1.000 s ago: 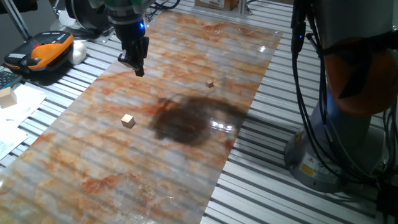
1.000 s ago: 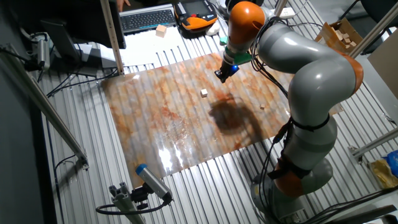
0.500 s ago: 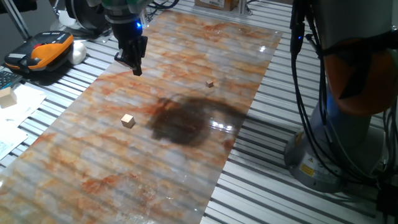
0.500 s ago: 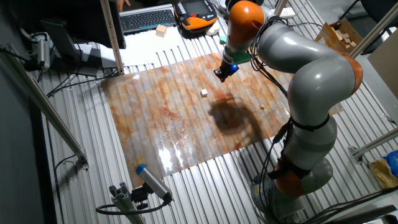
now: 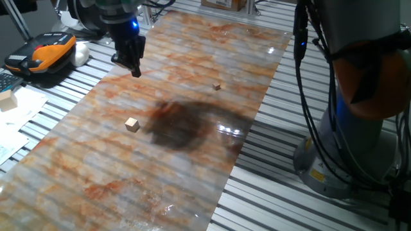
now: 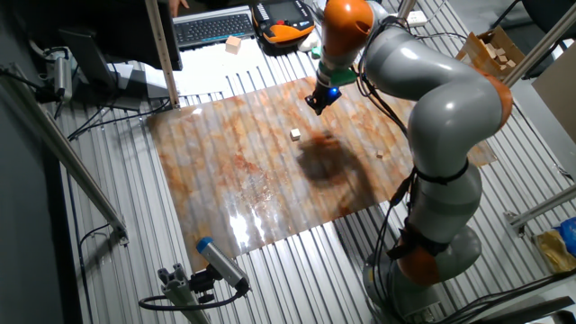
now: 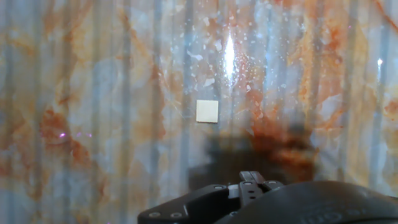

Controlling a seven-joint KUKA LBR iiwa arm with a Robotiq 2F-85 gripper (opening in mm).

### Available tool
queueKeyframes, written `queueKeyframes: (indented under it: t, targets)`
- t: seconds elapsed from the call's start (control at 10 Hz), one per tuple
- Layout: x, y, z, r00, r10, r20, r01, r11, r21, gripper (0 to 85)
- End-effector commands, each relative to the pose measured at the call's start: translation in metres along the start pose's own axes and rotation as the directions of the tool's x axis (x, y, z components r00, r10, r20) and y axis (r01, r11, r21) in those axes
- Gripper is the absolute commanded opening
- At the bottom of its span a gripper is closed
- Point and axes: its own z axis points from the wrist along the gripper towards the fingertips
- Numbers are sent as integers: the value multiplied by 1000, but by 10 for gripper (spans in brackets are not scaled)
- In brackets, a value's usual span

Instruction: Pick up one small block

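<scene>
The small block [image 5: 132, 124] is a pale tan cube lying flat on the marbled board [image 5: 192, 173]. It also shows in the other fixed view as the small block [image 6: 295, 134], and in the hand view as a pale square, the small block [image 7: 207, 111], at the centre. My gripper [image 5: 135, 69] hangs over the board's far left part, well beyond the block and not touching it. It shows too as the gripper [image 6: 314, 105], up and right of the block. Its dark fingers taper downward with nothing held, and the gap between them is not visible. The hand view shows the gripper's fingers too.
A much tinier brownish cube [image 5: 217, 85] lies to the right on the board. Off the board stand an orange-and-black device [image 5: 48, 51], a bigger wooden block [image 5: 6, 96], a keyboard [image 6: 211, 27] and a box of wooden pieces [image 6: 495, 49]. The arm's base [image 5: 359, 141] is on the right.
The gripper has drifted a little left and toward the board's far edge. Its dark shadow on the board has shifted left with it. Neither cube has moved.
</scene>
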Motion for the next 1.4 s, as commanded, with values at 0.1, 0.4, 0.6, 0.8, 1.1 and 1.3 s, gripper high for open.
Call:
queueKeyframes:
  t: [0.1,0.4,0.6,0.8,1.1,1.3]
  targets:
    - [-5,5,-1,1000,11,-14,-11,1000,-2,0]
    - [-8,9,0,1000,17,-12,-17,1000,-7,0]
    - [-15,13,-3,999,34,-15,-34,999,-8,0]
    - [-20,18,-3,998,54,-14,-54,998,-10,0]
    - [-29,28,-7,997,70,-23,-70,997,-11,0]
    - [-31,32,-8,997,75,-26,-75,997,-8,0]
